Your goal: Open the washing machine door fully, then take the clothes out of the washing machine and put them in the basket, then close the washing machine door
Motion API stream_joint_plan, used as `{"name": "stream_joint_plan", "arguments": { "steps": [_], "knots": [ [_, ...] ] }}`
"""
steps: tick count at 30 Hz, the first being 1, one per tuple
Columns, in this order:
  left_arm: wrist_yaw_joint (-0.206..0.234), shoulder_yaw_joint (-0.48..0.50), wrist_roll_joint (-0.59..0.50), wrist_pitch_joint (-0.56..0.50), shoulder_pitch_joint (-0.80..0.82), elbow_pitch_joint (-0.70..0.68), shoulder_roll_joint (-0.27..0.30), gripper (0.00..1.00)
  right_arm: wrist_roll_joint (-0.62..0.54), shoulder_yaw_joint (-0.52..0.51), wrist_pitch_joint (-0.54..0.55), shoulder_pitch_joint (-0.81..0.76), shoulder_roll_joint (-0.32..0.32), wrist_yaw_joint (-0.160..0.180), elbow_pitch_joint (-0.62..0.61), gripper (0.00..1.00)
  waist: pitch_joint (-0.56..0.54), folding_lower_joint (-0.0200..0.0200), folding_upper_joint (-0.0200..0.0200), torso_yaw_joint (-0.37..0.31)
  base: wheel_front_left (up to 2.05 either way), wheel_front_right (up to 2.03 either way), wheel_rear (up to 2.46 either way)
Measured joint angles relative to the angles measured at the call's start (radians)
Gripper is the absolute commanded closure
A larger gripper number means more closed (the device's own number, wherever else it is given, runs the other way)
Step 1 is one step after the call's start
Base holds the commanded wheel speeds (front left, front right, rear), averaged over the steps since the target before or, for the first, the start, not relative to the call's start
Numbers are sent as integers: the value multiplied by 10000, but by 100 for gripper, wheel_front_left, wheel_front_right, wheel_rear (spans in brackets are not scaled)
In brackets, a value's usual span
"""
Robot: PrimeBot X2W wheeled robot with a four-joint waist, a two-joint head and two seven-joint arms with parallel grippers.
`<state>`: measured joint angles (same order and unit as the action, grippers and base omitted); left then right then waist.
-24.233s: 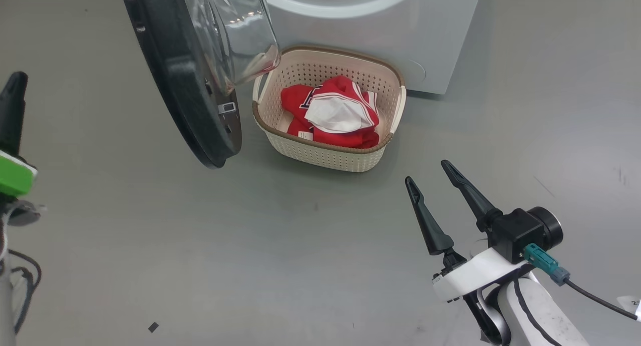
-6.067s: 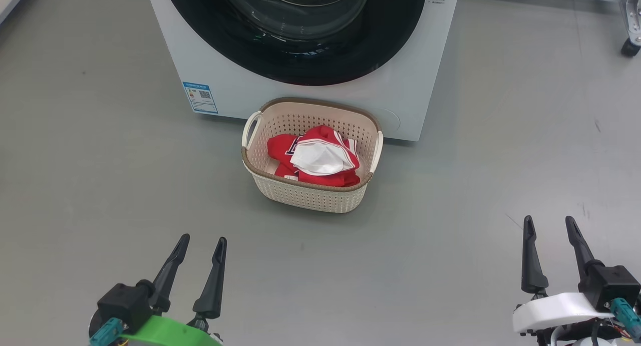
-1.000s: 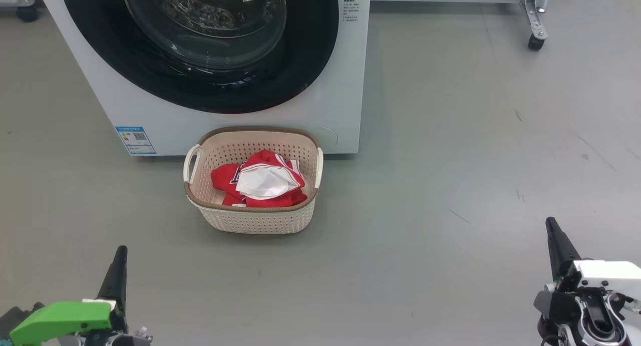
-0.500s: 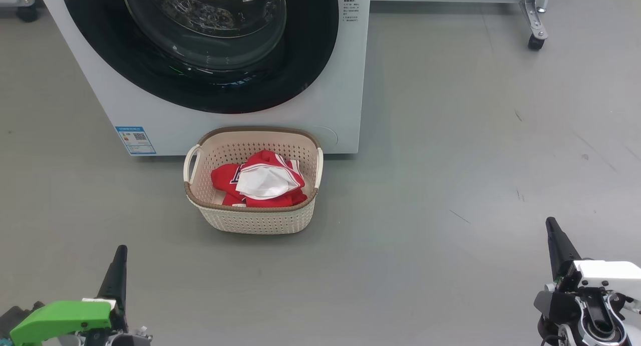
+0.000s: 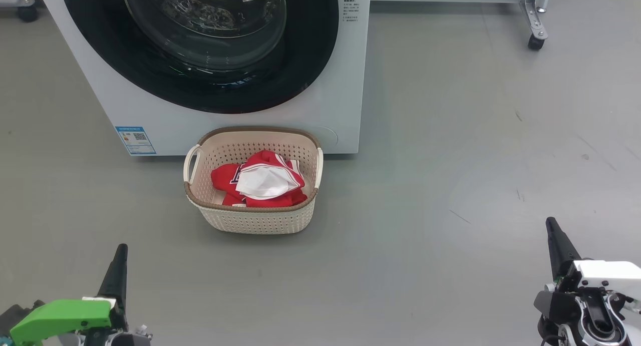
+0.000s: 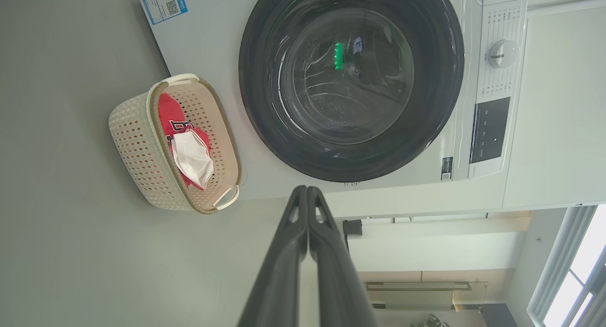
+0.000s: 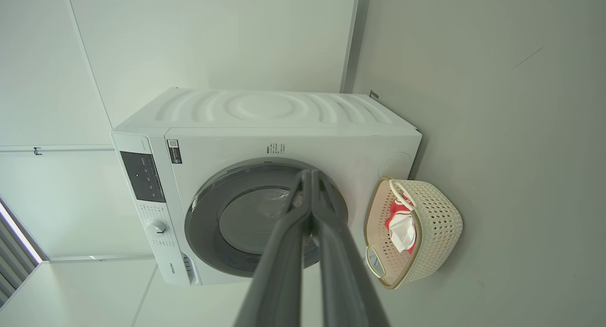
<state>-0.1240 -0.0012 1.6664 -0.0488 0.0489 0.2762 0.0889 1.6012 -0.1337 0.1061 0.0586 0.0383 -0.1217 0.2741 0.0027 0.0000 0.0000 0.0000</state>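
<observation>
The floor (image 5: 450,186) before the washing machine (image 5: 345,85) is being occupied by the basket (image 5: 253,221) of clothes (image 5: 260,183). The left gripper (image 6: 307,192) and right gripper (image 7: 310,175) are being held shut, empty. The washing machine door (image 5: 310,60), if unlatched, risks reopening.

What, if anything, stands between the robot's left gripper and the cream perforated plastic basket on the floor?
Nothing visible does. Bare grey floor lies between the shut left gripper and the cream perforated plastic basket, which stands before the big white boxy washing machine.

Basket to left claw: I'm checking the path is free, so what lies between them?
In the head view, just bare grey floor separates the basket from the left claw.
</observation>
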Motion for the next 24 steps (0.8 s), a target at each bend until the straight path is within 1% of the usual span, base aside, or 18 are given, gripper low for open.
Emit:
{"name": "stream_joint_plan", "arguments": {
  "steps": [24],
  "knots": [
    [0,15,0,-2,38,10,-10,100,0,-2,0,0,0,0,0,100,0,0,0,0,0,0,0]
  ]
}}
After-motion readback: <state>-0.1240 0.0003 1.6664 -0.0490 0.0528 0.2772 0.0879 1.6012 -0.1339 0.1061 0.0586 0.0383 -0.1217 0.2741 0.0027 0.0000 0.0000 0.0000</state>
